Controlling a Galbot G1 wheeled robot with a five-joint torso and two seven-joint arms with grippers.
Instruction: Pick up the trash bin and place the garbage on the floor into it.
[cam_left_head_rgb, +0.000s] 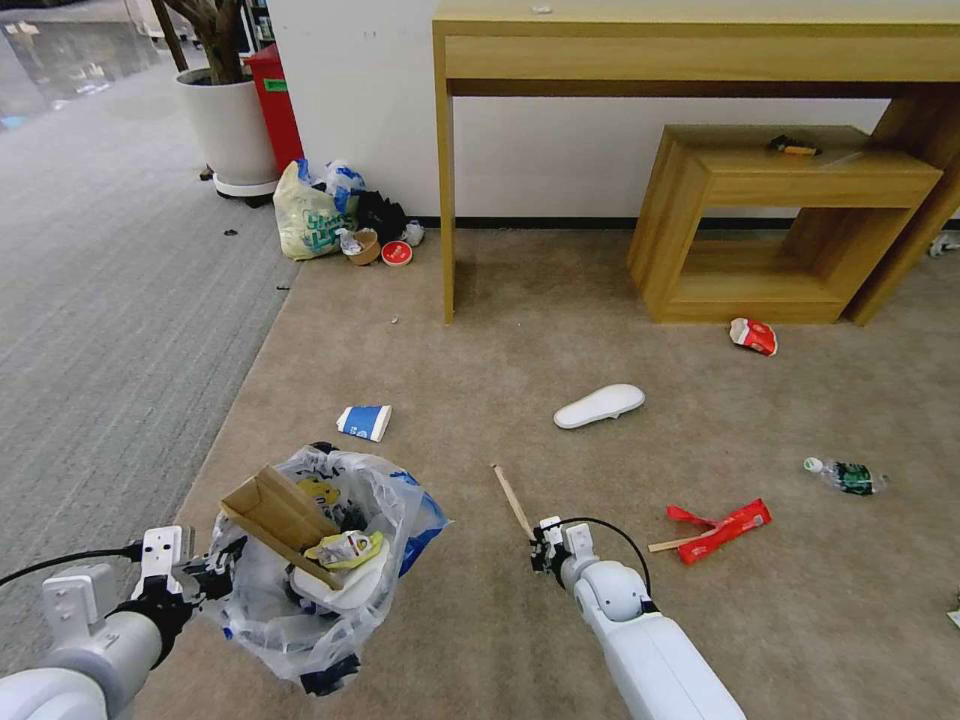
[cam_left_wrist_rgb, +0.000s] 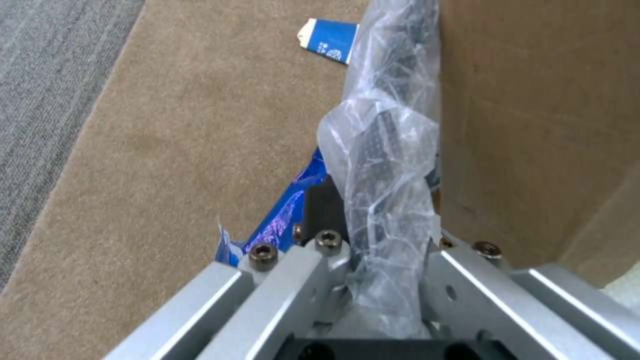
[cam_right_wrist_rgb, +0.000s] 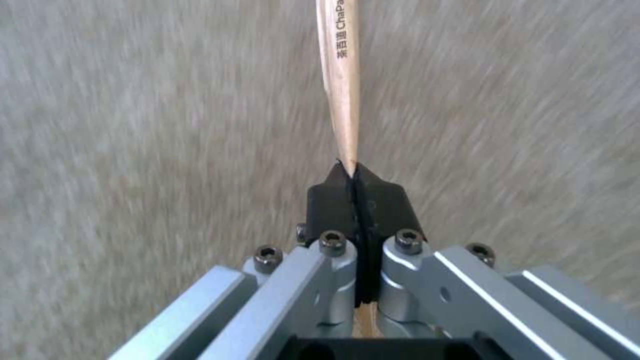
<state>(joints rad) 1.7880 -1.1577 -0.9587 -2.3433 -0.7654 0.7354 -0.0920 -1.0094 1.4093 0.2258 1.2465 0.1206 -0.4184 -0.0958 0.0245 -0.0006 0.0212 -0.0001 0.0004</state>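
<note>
The left hand (cam_left_head_rgb: 205, 578) carries the trash bin (cam_left_head_rgb: 320, 570) by its rim at the robot's left, low over the floor (cam_left_head_rgb: 500, 380), presumably so the bin travels with the robot and each piece of litter can be dropped in from close by. In the left wrist view the fingers (cam_left_wrist_rgb: 320, 260) are clamped on the bin's edge with the crinkled liner bunched between them, and a slab of brown cardboard (cam_left_wrist_rgb: 533, 130) stands just inside. The bin already holds cardboard, a white insole and a yellowish wrapper. The right hand (cam_left_head_rgb: 545, 545) is closed tight on the near end of the wooden stick (cam_left_head_rgb: 512, 500); in the right wrist view the black pads (cam_right_wrist_rgb: 333, 200) meet with the stick pinched between them, its length pointing away over the carpet. Gripping at the end seems to leave the stick free to be tipped into the bin. More garbage lies on the floor: a blue-white cup (cam_left_head_rgb: 364, 421), a white insole (cam_left_head_rgb: 600, 405), red wrappers (cam_left_head_rgb: 722, 528), a plastic bottle (cam_left_head_rgb: 846, 476) and a red-white packet (cam_left_head_rgb: 753, 335) by the low wooden shelf (cam_left_head_rgb: 780, 220).
</note>
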